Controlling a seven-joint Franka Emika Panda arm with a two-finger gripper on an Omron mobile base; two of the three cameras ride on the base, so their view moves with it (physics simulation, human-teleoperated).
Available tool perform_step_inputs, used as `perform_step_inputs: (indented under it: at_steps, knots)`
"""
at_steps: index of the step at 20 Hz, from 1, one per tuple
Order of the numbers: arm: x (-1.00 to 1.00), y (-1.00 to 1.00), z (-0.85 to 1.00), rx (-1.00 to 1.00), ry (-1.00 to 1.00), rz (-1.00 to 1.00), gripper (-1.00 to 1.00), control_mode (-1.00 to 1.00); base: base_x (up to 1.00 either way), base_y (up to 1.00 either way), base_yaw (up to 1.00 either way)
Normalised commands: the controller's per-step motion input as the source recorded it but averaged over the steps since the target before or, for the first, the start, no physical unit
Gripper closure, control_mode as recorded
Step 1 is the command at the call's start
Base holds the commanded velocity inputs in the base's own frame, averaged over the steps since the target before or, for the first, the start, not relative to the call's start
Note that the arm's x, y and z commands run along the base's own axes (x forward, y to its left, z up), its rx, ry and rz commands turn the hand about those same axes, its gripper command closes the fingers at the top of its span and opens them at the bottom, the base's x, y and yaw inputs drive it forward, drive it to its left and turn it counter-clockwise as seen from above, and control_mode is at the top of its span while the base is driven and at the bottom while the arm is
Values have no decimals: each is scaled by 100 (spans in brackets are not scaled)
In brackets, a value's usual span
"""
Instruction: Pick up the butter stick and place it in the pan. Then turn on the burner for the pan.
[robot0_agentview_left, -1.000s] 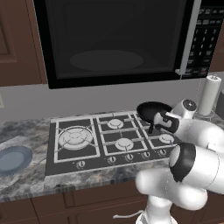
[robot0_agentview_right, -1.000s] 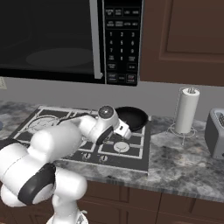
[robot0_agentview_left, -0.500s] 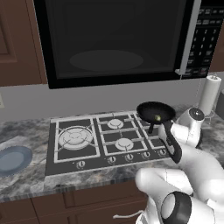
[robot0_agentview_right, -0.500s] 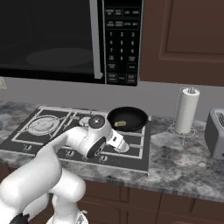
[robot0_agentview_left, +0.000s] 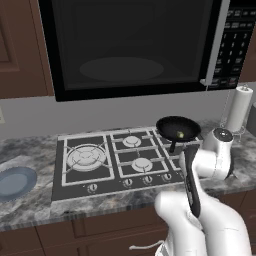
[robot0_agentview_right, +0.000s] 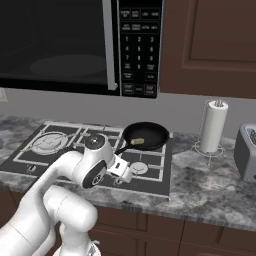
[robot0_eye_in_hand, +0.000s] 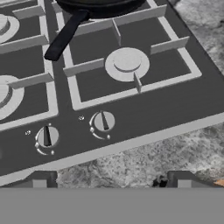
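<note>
Jaws spread wide and holding nothing, hovering just over the stove's front knobs. Butter stick is sitting in the pan, on the burner beyond the jaws.

In my hand view, the pan is cut off by the top edge; only its handle and near rim show.

A glossy white arm with rounded, bulbous link shells was observed. Dark bands were seen at the joints, and a dark circular cap topped one joint. The end effector was tipped with two small dark fingers.
</note>
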Motion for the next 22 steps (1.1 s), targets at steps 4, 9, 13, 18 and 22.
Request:
perform_step_inputs:
  at_steps: [4,9,13,18,22]
  knots:
    - [-35,32,0,0,7,16,-100,-100,0,0,0]
    - [-1,35,11,0,5,16,-100,-100,0,0,0]
    - [0,30,12,0,9,13,-100,-100,0,0,0]
    - [0,25,2,0,14,3,-100,-100,0,0,0]
    - [0,24,0,0,11,0,-100,-100,0,0,0]
